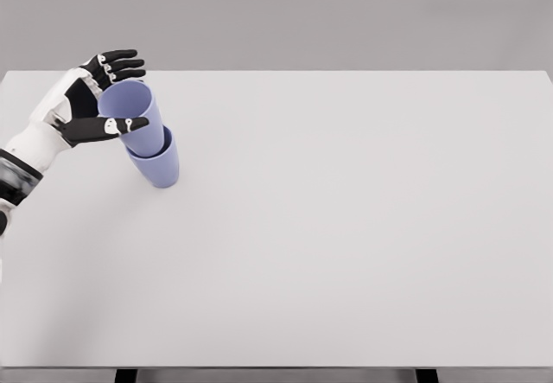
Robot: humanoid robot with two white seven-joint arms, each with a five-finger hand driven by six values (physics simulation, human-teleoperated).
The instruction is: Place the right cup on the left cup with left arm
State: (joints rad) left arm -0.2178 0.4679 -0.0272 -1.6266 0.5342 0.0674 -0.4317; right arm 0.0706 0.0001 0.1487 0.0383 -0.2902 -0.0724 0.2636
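Near the surface (346, 245) far-left corner: left hand (91, 102), fingers (121, 58) clamped round upper lilac cup (131, 111), nested in lower lilac cup (160, 169). Probably light, rigid, slick; best gripped just below rim.

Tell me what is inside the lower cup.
A second purple cup sits nested inside the lower cup, tilted left, with the left hand around its rim. The upper cup's base and the lower cup's inside are covered.
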